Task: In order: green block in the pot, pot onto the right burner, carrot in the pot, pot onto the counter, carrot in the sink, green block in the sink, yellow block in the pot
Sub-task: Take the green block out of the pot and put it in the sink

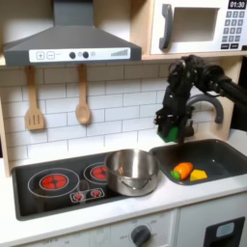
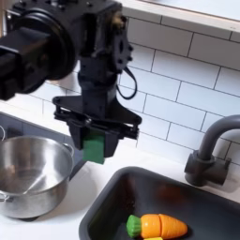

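Second exterior view gives the clearest reference for this step, judged to be carrying the green block to the sink. The counter carries the sink, whose basin opens toward the second exterior view's lower right, with the faucet at its far rim. The pot stands beyond the basin's rim at the second exterior view's left, on the cooktop near that panel's sink-side edge. The gripper hangs above the counter strip between pot and basin, fingers clamped on the green block. The carrot lies on the basin floor near its front edge, with the yellow block just beside it. Recommended procedure: translate toward the basin centre, clear the rim, lower, then release away from the carrot and faucet so the cube cannot bounce out.
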Robot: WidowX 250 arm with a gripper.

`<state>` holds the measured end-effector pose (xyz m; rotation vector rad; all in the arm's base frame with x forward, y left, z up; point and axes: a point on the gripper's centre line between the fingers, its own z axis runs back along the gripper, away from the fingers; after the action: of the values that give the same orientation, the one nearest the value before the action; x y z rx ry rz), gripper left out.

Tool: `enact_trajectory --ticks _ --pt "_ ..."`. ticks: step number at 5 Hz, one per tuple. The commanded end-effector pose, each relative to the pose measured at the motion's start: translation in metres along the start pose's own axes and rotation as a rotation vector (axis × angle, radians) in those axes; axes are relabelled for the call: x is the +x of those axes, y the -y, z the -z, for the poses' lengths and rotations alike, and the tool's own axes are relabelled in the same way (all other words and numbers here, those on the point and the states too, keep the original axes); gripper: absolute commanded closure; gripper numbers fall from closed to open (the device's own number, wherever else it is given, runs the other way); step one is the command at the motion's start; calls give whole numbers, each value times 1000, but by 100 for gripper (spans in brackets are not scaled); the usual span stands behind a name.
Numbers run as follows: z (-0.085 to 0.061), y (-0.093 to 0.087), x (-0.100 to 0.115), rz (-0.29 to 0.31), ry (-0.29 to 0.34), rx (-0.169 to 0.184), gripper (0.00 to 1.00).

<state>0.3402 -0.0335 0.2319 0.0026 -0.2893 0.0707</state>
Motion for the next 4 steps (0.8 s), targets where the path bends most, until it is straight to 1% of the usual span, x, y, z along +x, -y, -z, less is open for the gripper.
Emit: enact_trajectory --ticks 1,2,3,4 --pt "3 33 -8 97 -16 -39 100" --pt "6 45 -11 133 -22 -55 100" --pt "13 54 -12 165 -31 -67 100" --pt "26 56 -10 172 -54 -58 100"
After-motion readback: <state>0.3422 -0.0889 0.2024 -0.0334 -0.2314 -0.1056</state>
